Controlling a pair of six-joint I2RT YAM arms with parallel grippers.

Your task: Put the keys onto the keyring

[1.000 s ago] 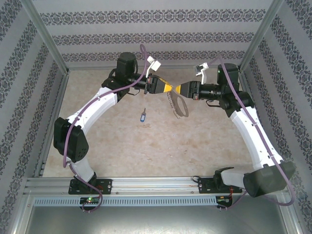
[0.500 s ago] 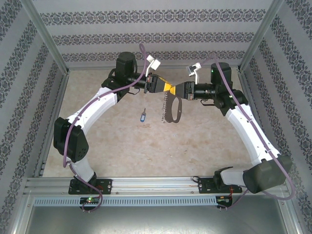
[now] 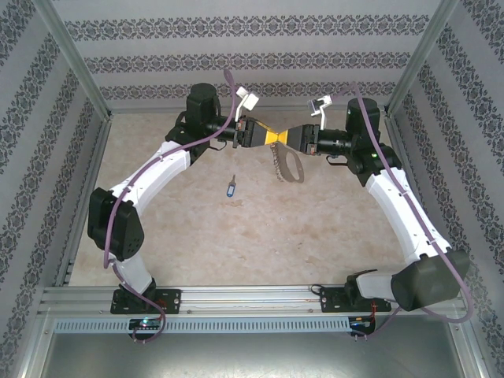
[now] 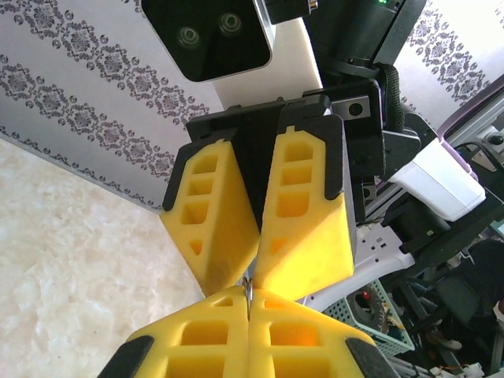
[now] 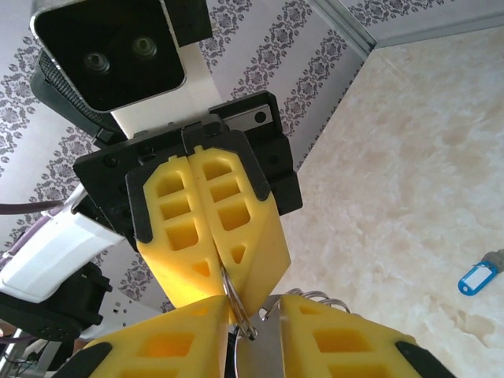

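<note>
1. The key (image 3: 230,187) lies flat on the tabletop (image 3: 197,236), on the near side of the left tool (image 3: 270,135) and well apart from it. It has not shifted over the last second.
2. The keyring (image 3: 287,165) hangs just below the right tool (image 3: 285,138), clear of the tabletop. Half a second ago it hung face-on. It has since swung round toward the right tool's side.
3. The tools meet tip to tip. The left tool is fully closed on the ring wire. The right tool's jaws, still apart, are closing on a grey metal piece of the keyring.
4. Judgement: only the hold on the loop was adjusted, and threading has not begun. One tool must release to fetch the key.
</note>
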